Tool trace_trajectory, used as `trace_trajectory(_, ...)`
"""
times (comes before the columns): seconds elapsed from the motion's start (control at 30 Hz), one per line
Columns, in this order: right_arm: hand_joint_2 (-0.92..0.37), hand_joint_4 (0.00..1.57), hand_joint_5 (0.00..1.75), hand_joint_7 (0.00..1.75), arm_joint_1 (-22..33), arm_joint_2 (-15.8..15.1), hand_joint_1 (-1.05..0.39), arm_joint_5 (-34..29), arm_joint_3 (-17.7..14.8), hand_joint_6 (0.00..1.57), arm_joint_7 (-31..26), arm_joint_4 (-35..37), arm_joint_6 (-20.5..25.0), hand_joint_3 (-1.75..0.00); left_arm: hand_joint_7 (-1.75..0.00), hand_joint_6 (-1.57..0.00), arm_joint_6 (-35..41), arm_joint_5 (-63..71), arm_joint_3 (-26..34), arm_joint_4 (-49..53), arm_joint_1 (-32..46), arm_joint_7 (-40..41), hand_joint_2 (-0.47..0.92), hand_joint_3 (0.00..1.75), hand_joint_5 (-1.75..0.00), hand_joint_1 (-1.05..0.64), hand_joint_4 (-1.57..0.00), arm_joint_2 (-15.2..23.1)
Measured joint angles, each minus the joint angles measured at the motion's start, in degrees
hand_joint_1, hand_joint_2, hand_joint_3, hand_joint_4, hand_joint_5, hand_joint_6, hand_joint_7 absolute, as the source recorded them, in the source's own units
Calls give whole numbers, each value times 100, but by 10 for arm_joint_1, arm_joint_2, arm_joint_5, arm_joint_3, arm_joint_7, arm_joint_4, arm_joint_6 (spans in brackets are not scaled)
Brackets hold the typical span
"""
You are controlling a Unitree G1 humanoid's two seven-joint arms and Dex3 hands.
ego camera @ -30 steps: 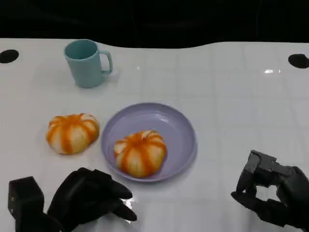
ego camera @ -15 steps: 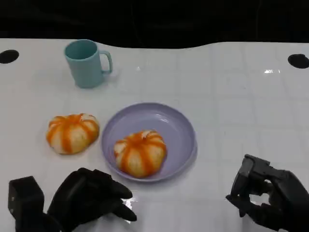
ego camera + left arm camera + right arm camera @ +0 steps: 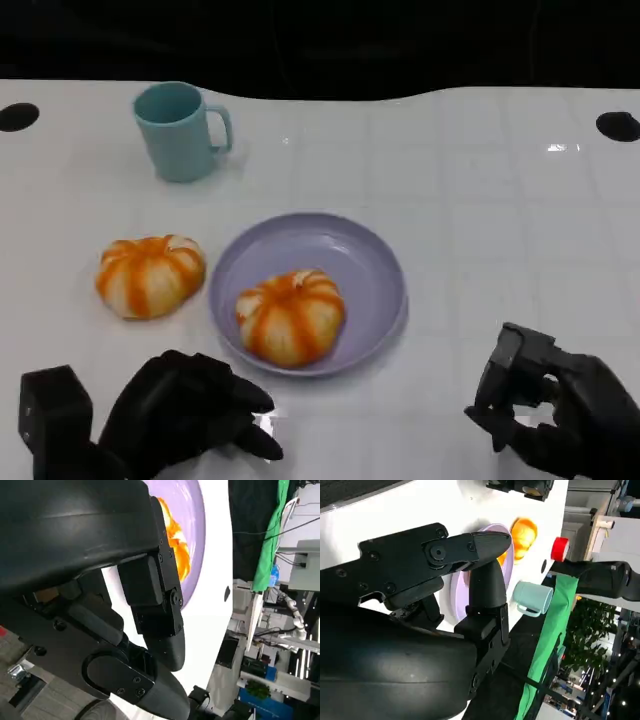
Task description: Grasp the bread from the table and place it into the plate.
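**One bread in the plate, one beside it**

I see one striped orange-and-white bread (image 3: 290, 316) lying inside the lilac plate (image 3: 380, 270) at the centre of the frame. A second bread (image 3: 149, 274) sits on the white table (image 3: 480, 180) just left of the plate. A teal mug (image 3: 180, 131) stands at upper left. My left hand (image 3: 190, 410), lower left, holds nothing, fingers loosely apart. My right hand (image 3: 545, 410), lower right, has its fingers curled in around nothing
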Motion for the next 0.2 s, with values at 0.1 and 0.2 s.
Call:
trace_trajectory(0.1,-92,83,175,175,-1,2,-40,0,-2,63,3,4,0,-23,-3,-157,-5,0,0,1,-1,0,76,0,-24,-105,-157,0)
trace_trajectory(0.2,-92,82,175,175,-3,2,-41,0,-3,63,6,7,0,-22,-3,-157,-6,0,0,2,-3,0,75,0,-24,-105,-157,0)
